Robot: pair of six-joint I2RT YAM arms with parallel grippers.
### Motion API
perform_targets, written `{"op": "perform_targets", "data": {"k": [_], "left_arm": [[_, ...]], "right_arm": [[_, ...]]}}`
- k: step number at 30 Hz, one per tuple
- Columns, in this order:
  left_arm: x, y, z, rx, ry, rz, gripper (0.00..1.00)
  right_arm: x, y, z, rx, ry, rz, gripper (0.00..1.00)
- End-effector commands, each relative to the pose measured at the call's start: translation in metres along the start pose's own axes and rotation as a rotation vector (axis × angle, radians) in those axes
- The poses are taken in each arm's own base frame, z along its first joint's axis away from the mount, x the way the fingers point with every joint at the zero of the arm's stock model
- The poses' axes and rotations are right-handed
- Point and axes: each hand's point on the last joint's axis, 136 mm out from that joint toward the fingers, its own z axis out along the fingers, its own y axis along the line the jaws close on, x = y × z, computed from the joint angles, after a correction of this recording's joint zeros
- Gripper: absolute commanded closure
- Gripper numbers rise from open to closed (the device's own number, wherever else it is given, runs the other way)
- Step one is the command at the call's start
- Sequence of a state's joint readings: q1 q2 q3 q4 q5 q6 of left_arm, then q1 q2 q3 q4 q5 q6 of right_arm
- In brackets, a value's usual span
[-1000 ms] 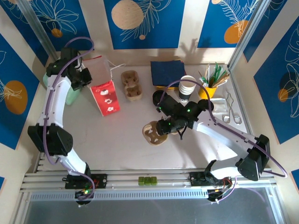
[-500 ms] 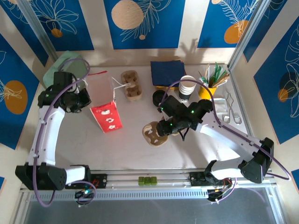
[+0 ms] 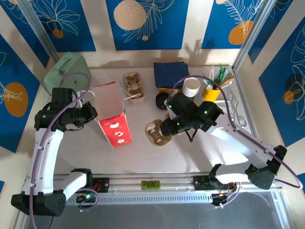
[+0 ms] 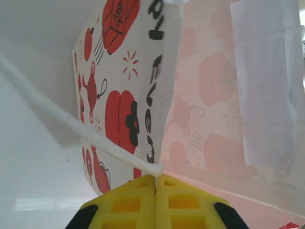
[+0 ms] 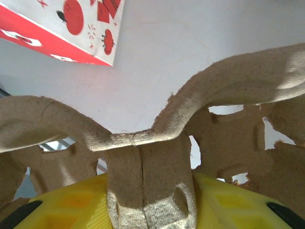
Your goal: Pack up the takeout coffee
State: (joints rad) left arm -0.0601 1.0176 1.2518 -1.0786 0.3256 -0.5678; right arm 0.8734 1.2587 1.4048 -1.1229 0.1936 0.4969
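Though clamped in the right hand (image 5: pixel 148 200), the carrier (image 5: pixel 228 81) runs off-frame.

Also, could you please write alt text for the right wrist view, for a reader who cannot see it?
The right claw clamps the centre ridge of a brown pulp cup carrier between its yellow fingers, with the white table behind. A corner of a red-and-white printed paper bag sits at the upper left.
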Motion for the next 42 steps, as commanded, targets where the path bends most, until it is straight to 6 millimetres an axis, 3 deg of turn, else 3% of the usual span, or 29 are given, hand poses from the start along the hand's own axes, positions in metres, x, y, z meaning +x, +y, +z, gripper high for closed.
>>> {"op": "perform_targets", "data": {"k": [1, 14, 20, 28, 42], "left_arm": [[0.022, -0.008, 0.002, 0.049, 0.067, -0.011, 1.00], [0.055, -0.067, 0.015, 0.180, 0.141, 0.112, 1.00], [0.063, -0.089, 0.018, 0.211, 0.152, 0.158, 1.00], [0.076, -0.116, 0.027, 0.276, 0.185, 0.198, 1.00], [0.071, -0.142, 0.013, 0.330, 0.150, 0.229, 1.00]], "right_arm": [[0.005, 0.005, -0.025, -0.030, -0.010, -0.026, 0.57], [0.006, 0.011, -0.099, -0.060, -0.054, -0.032, 0.57], [0.006, 0.009, -0.121, -0.050, -0.080, -0.039, 0.57], [0.000, 0.017, -0.134, -0.083, -0.097, -0.036, 0.57], [-0.008, 0.020, -0.136, -0.090, -0.101, -0.048, 0.57]]}}
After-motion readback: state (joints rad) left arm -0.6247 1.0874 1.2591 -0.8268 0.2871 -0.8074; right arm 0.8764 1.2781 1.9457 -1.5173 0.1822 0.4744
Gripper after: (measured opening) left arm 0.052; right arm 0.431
